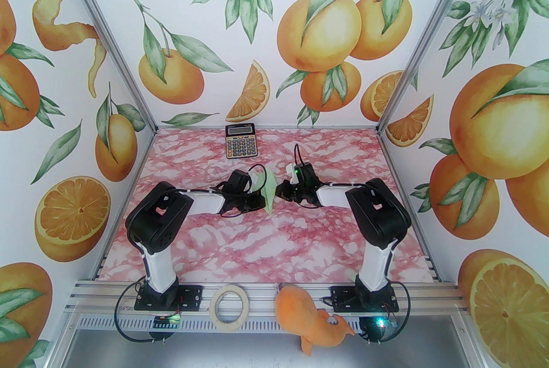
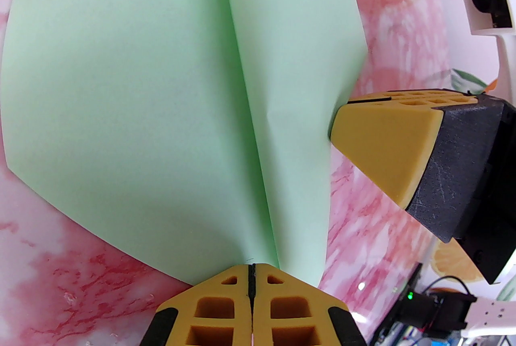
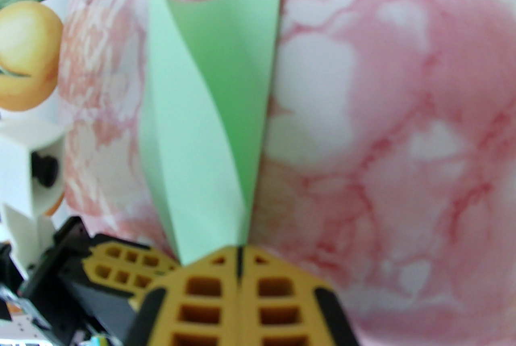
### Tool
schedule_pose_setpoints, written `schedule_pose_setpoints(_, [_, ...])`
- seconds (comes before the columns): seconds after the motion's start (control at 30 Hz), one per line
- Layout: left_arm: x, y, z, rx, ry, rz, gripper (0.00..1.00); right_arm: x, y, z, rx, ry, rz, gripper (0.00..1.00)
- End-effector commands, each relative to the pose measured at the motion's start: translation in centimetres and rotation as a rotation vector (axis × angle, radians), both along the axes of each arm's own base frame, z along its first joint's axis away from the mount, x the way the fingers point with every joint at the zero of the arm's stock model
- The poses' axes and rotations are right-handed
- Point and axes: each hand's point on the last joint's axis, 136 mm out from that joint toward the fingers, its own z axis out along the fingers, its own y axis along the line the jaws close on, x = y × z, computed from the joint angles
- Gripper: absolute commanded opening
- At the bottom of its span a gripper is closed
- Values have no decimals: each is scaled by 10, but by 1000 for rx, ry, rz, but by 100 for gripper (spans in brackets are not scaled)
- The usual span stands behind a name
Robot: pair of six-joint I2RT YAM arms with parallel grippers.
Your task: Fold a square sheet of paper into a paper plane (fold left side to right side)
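Observation:
The paper plane [image 1: 270, 190] is the pale green square sheet of paper folded to a narrow pointed shape with a centre crease. It stands up off the pink marbled table [image 1: 257, 246], held between the two arms. My left gripper [image 1: 262, 200] is shut on its left edge; in the left wrist view the paper [image 2: 141, 94] fans out from the closed fingertips [image 2: 252, 269]. From the right, my right gripper [image 1: 279, 190] is shut on the opposite edge. Its tip [image 2: 338, 118] meets the paper's right side, and the folded layers [image 3: 201, 114] rise from its closed jaws [image 3: 239, 251].
A black-and-orange calculator [image 1: 240, 141] lies at the back of the table. On the front rail sit a roll of beige tape [image 1: 231, 306] and an orange plush toy [image 1: 313, 315]. Printed walls close in the left, right and back sides.

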Motion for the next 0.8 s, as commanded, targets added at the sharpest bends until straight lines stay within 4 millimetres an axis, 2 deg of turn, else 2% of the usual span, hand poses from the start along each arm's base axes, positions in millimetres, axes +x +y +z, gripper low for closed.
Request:
schedule_pose_setpoints(0.0, [0, 3, -9, 51, 11, -14, 3, 5, 5, -2, -11, -9, 17, 0])
schedule_pose_setpoints(0.43, [0, 3, -13, 62, 22, -28, 2, 10, 7, -5, -20, -4, 28, 0])
schedule_pose_setpoints(0.77, [6, 2, -11, 80, 15, -33, 2, 5, 8, 6, 1, -26, 41, 0])
